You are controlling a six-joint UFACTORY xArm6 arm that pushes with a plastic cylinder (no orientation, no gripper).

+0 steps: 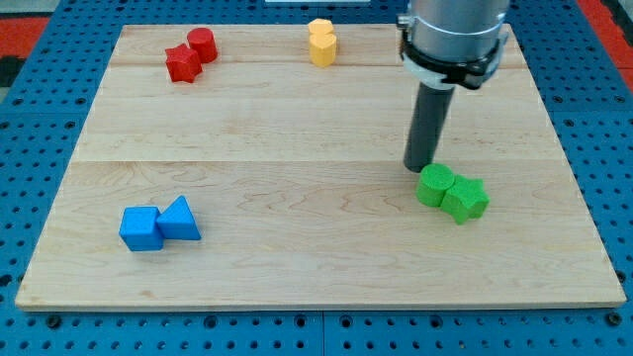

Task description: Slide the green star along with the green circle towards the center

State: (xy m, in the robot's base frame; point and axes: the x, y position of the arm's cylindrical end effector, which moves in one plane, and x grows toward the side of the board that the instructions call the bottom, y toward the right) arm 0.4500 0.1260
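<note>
The green star (433, 185) and the green circle (465, 199) are lying flat on the wooden tabletop (297, 129), in the view's lower right. They are touching each other, the star sitting to the view's right and slightly below the circle.

My arm comes in at the 1 o'clock part of the view as a fat, round, silver-grey tube (455, 28). It looks smooth and a bit shiny. At the 6 o'clock end of the tube there is a thin white ring, with a black band (442, 71) wrapped round just under it. The band sticks out a little at the sides. Out of the band comes a straight dark grey rod (430, 124), much thinner than the tube. The rod is round and plain, with no marks on it. It ends flat at my tip (423, 168), which is the same dark colour.
</note>
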